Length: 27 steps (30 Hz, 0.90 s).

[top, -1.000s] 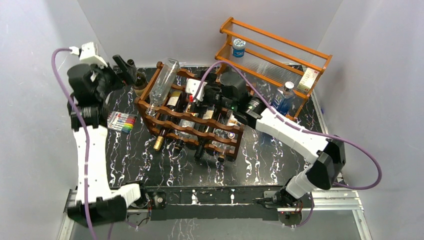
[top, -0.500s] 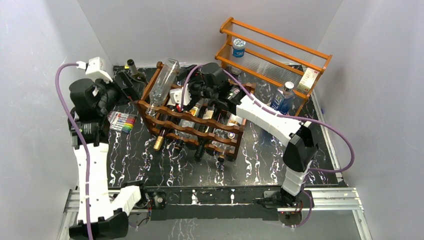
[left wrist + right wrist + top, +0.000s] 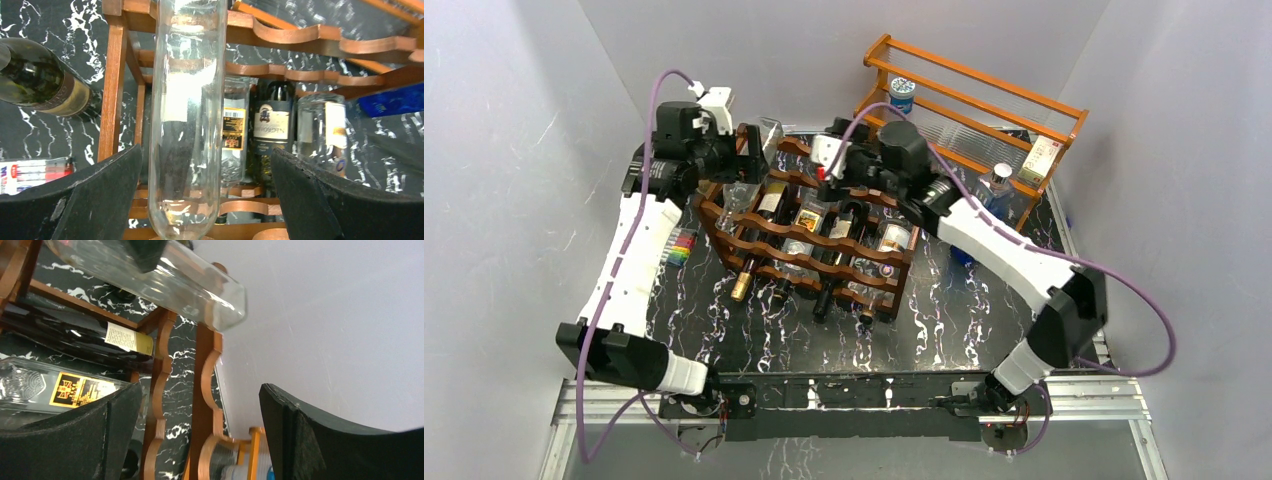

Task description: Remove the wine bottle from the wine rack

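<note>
Left wrist view shows the clear wine bottle [image 3: 187, 125] lying aslant across the top tier of the wine rack [image 3: 112, 100]. Its length runs between the fingers of the left gripper [image 3: 205, 151], which is spread wide and seems clear of the glass on both sides, though the gap is hard to judge. Labelled bottles lie in the slots beneath. A dark bottle [image 3: 40, 80] rests on the surface [image 3: 30, 15] just beside the rack. The right gripper [image 3: 200, 387] is likewise spread wide and holds nothing, hovering near the rack's scalloped end rails, close to the clear bottle's flat base.
</note>
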{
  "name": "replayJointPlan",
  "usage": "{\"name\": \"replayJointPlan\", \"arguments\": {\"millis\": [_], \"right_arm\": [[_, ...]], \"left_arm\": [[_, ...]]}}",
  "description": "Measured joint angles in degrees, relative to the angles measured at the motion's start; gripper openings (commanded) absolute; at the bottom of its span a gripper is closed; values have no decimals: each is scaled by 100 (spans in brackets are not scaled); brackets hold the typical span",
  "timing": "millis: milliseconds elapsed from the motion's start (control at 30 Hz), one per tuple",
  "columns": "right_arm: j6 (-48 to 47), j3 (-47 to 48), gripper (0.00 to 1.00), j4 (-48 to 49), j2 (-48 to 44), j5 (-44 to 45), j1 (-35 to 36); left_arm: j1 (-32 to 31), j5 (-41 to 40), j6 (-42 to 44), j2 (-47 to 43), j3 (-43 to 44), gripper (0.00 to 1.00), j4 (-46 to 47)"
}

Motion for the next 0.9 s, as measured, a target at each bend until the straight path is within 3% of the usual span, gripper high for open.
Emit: {"name": "replayJointPlan", "arguments": {"millis": [133, 267, 433, 567, 833, 900], "right_arm": [[498, -636, 98, 398, -844, 13, -61], [741, -1128, 98, 817, -1453, -57, -39], [911, -1370, 98, 1019, -1580, -140, -37], [1025, -1690, 98, 1051, -1663, -181, -37], [1327, -2020, 98, 1187, -2046, -278, -37], [1408, -2052, 98, 1228, -2151, -289, -37]], "left_arm": [[-223, -439, 407, 260, 177, 98, -245], [-369, -658, 754, 385, 177, 91, -367], [-614, -1034, 1084, 608, 201, 77, -424], [-656, -1266, 1272, 745, 205, 75, -448], [-669, -1482, 1355, 789, 271, 43, -535], [-669, -1510, 1300, 815, 382, 31, -621]]}}
